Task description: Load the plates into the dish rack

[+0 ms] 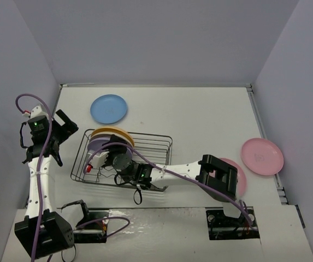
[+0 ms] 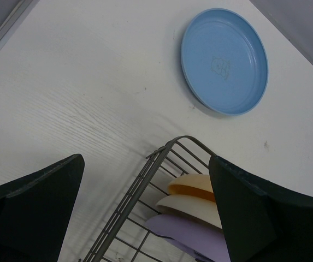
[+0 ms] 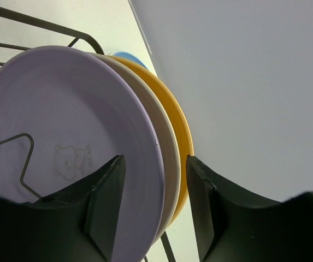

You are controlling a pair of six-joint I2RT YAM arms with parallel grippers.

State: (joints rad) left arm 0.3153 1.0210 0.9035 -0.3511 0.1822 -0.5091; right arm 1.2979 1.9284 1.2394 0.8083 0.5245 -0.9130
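Purple plate (image 3: 63, 136) is set in rack (image 1: 157, 143), rim between parted R jaws; L jaws spread wide, empty. Next, prob.: pink plate (image 1: 261, 156) to be fetched.

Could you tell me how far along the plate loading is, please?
Done: yellow-orange plate, cream plate and purple plate stand in the dish rack. In hand: the right end effector is open at the purple plate's rim, the left end effector open and empty. Left: the blue plate and two pink plates lie on the table.
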